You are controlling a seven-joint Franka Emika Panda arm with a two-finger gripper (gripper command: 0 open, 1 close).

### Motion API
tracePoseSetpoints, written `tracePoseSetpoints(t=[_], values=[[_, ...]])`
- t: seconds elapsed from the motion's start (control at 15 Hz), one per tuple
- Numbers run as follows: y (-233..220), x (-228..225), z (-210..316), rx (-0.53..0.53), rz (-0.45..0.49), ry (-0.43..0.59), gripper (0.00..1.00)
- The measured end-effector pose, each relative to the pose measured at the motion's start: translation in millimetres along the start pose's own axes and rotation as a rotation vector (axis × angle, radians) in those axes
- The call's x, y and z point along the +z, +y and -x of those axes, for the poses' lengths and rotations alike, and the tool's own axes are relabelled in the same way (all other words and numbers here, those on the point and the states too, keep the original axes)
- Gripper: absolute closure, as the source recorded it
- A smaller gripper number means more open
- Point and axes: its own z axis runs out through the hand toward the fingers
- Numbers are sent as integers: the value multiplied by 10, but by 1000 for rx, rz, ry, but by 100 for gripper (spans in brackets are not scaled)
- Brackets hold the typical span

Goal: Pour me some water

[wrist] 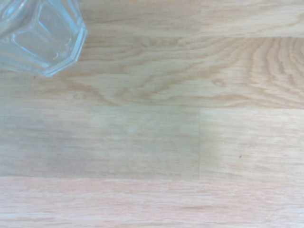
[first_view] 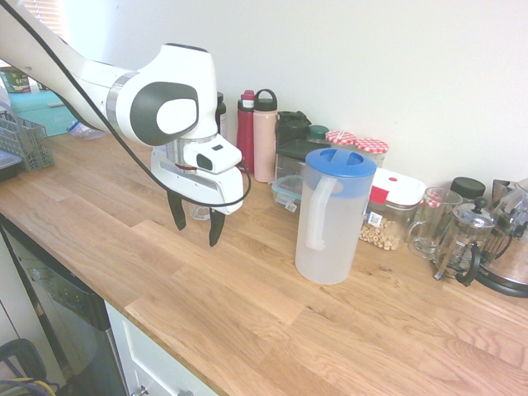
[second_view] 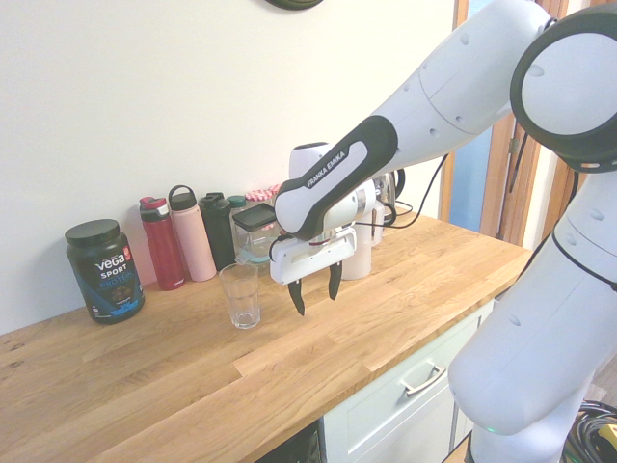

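Fingers (first_view: pixel 176 209) open above bare countertop (first_view: pixel 247 280).

Your wooden countertop (first_view: pixel 247 322) runs along the wall, and on it you have the blue-lidded jug (first_view: pixel 334 223) standing upright, with a nut container (first_view: pixel 386 219) just behind it and a glass mug (first_view: pixel 429 227) and French press (first_view: pixel 466 239) near that; along the wall you also see the pale pink bottle (second_view: pixel 193 236), the red bottle (second_view: pixel 162 246) and the black Vega tub (second_view: pixel 104 272), with your clear drinking glass (second_view: pixel 241 297) in front of the bottles

Wooden counter (first_view: pixel 247 330), white wall (first_view: pixel 330 58); pale drawer (second_view: pixel 415 381)
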Motion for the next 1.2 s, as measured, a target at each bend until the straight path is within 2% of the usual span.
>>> tracePoseSetpoints(t=[0.2,0.33,0.67,0.87,1.0,1.2], values=[[-5,-34,-12,2,-12,10,0],[-8,-261,-40,4,-29,30,0],[243,-1448,-109,-42,-71,111,0],[548,-1988,-366,-91,-71,153,0],[774,-2164,-553,-106,-59,172,0],[1076,-2133,-837,-81,-69,181,0]])
